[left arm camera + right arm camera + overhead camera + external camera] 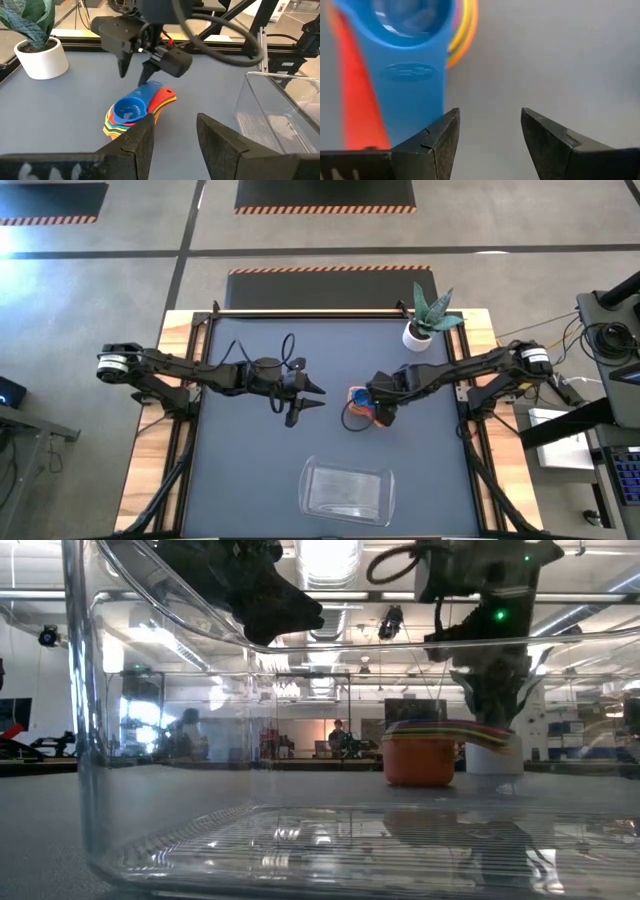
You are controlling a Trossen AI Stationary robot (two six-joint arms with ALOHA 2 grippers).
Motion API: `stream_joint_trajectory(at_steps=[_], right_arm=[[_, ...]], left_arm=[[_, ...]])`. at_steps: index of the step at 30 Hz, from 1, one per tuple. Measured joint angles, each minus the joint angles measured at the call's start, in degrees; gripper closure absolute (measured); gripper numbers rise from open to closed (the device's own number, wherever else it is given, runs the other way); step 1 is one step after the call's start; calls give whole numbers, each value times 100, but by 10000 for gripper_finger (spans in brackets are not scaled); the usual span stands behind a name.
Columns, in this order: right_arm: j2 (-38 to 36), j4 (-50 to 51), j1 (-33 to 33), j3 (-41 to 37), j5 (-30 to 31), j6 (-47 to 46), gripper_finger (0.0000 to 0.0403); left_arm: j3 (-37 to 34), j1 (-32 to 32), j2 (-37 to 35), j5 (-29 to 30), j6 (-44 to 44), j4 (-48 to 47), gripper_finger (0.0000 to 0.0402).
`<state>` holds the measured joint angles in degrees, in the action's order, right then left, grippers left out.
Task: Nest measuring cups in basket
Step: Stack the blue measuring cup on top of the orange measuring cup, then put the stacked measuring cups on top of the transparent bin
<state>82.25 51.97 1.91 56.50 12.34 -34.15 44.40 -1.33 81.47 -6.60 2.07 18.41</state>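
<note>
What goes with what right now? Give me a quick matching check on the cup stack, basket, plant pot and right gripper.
Things:
1. stack of measuring cups
2. basket
3. white plant pot
4. right gripper

States or places:
a. empty, at the near edge of the table
b. open, just above the cups' handles
c. nested, blue cup on top, on the mat outside the basket
d. at the far edge, right of centre

Pairs: 1-c, 2-a, 3-d, 4-b
</note>
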Motion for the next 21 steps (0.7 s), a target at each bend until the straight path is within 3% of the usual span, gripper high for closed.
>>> stream_joint_trajectory(at_steps=[7,21], right_arm=[[-36,-16,329,349,-472,-234,202],[40,-305,700,660,-438,-788,195]], left_arm=[[0,-2,0,-1,0,0,272],[0,0,0,0,0,-2,272]])
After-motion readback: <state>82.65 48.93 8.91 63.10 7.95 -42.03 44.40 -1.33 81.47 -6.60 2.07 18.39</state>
